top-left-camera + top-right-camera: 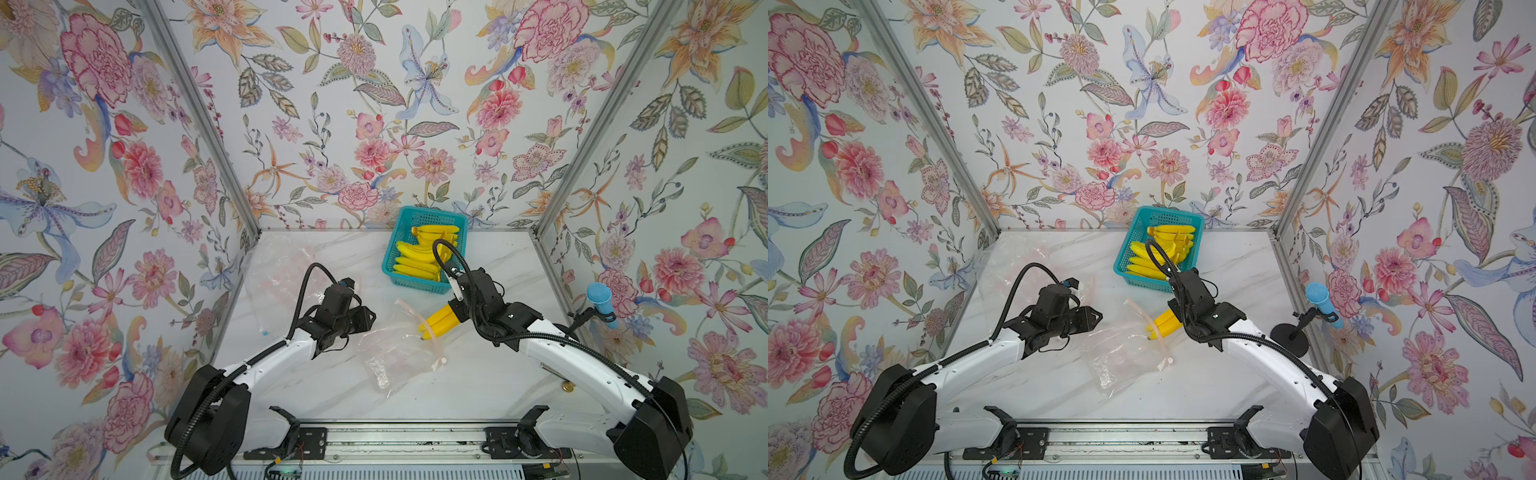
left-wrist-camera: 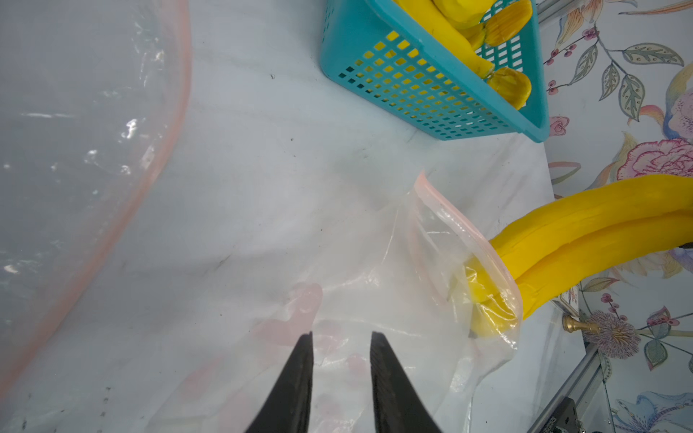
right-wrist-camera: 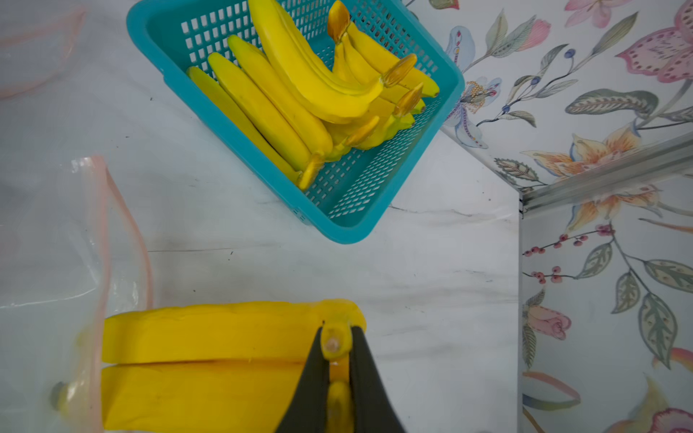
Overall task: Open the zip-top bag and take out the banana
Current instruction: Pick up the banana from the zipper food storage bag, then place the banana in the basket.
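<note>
- Walls (image 1: 374, 104): floral paper on three sides, with aluminium posts (image 1: 202, 112) at the corners.
- Table (image 1: 490, 374): white marble-look top with faint grey veins; dark specks show in the wrist views.
- Spare bags (image 1: 282, 266): a clear heap left of the basket. The count is not legible.
- Zip-top bag (image 1: 390, 353) (image 2: 431, 262): clear with a pink seal strip, lying crumpled on the table on the near side of the basket. The mouth is open.
- Basket (image 1: 411, 283) (image 3: 375, 195): teal mesh, against the back wall, holding loose bananas (image 3: 285, 93). Its near corner is cut off behind the right arm (image 1: 582, 357) in both top views.
- Banana (image 1: 440, 320) (image 1: 1168, 321) (image 3: 210, 333): a joined yellow pair between basket and bag.
  - The long axis is slanted, stem end toward the right arm and tips toward the bag.
  - Most of the length is outside; the tips sit inside the mouth, blurred by film (image 2: 487, 300).
- Right gripper (image 3: 336, 330): fingers clamped on the banana stem. This grip is hidden in the top views.
- Left gripper (image 2: 341, 335): fingers narrowly apart over the bag film, nothing between them. Contact with the film cannot be told.
- Microphone (image 1: 600, 303): blue head, right of the basket by the wall.
- Brass knob (image 1: 567, 387): at the table edge, too small to identify.
</note>
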`<state>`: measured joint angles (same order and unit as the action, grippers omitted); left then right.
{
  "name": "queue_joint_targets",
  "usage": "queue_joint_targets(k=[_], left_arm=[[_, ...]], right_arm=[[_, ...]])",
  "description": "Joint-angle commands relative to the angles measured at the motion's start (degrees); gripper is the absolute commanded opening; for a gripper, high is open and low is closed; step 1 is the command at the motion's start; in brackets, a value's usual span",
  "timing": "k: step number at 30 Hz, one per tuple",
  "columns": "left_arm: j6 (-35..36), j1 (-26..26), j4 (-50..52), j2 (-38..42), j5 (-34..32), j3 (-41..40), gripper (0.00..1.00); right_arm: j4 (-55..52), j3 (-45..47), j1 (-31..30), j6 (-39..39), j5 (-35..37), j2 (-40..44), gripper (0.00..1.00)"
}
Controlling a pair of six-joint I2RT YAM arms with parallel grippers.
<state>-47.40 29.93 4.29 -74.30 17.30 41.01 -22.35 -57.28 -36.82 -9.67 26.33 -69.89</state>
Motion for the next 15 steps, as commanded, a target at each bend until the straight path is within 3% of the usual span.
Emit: queue_joint_targets(k=[1,7,15], left_arm=[[-0.6,-0.4,1.4,2.7,-1.2,1.7,0.31],[-3.1,-0.1,3.5,8.8,-1.0,-0.1,0.32],[-10.1,3.9,6.2,19.7,-2.4,-5.7,0.32]], right_arm=[[-2.2,-4.6,4.9,-1.5,-0.8,4.0,0.11],[1.1,-12.5,13.9,3.3,-13.7,1.5,0.12],[13.0,-26.5,19.9,12.1,-22.3,-18.1,0.12]])
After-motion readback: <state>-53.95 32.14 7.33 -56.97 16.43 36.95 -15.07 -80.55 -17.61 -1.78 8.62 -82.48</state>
